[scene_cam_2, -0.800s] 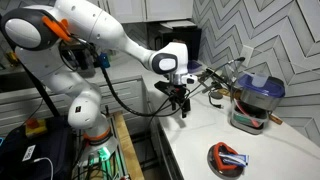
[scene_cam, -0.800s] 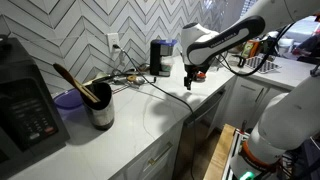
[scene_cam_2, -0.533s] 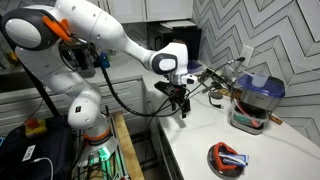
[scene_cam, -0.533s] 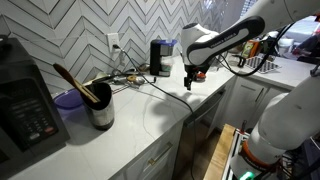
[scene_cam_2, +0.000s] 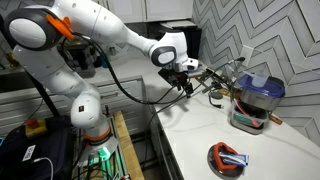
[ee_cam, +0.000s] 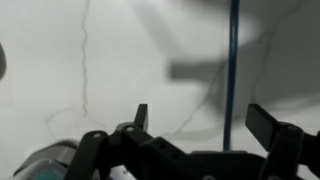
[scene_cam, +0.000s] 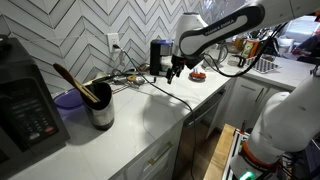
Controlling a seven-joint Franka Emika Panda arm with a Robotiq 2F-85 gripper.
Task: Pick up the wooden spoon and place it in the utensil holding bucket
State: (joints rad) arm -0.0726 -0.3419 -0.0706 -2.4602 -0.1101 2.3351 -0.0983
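The wooden spoon (scene_cam: pixel 74 81) stands tilted in the metal utensil bucket (scene_cam: pixel 101 110) on the white counter, bowl end up. In an exterior view the bucket (scene_cam_2: pixel 249 112) shows at the left, with the spoon standing in it. My gripper (scene_cam: pixel 172 73) hangs above the counter's middle, well away from the bucket, open and empty; it also shows in an exterior view (scene_cam_2: pixel 185 86). In the wrist view the two fingers (ee_cam: pixel 203 120) are spread apart over the counter, with the blue cable showing between them.
A purple bowl (scene_cam: pixel 66 100) sits behind the bucket. A black appliance (scene_cam: pixel 25 105) stands at the counter's end. A black coffee maker (scene_cam: pixel 160 55) and cables are by the wall. A red dish (scene_cam_2: pixel 227 158) lies nearby. A blue cable (ee_cam: pixel 233 70) crosses the counter.
The gripper has risen and moved along the counter toward the wall and the bucket's side. It stays open and empty. The spoon and bucket have not moved.
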